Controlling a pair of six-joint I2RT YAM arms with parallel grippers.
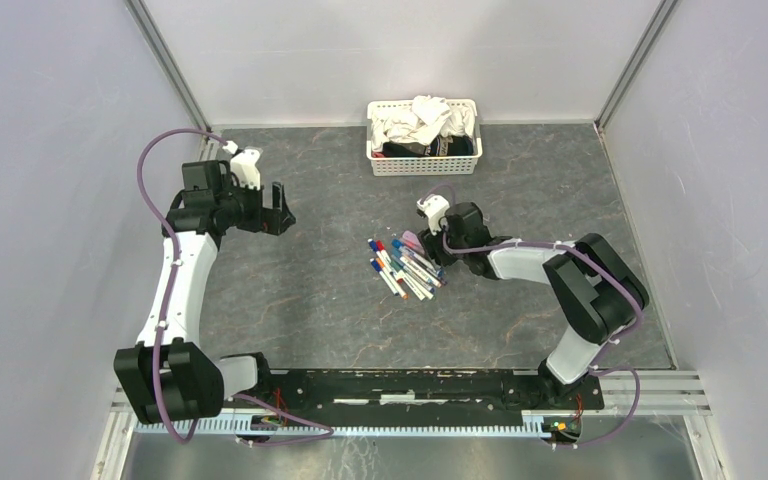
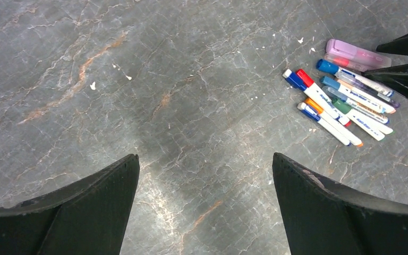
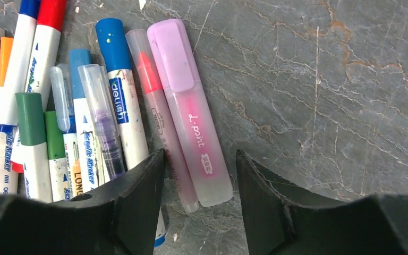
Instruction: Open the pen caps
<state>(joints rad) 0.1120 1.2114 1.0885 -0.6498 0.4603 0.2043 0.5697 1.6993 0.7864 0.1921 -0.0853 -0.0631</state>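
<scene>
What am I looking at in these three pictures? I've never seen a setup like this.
Two robot arms are bolted at the near edge of a table. One picture looks down from above; the other two come from wrist cameras, black fingers showing at the bottom. On the table lie a pile of capped pens and a basket of cloths. The left gripper is open over bare table, holding nothing. The right gripper sits low, open around a pink highlighter's end, not visibly gripping it.
</scene>
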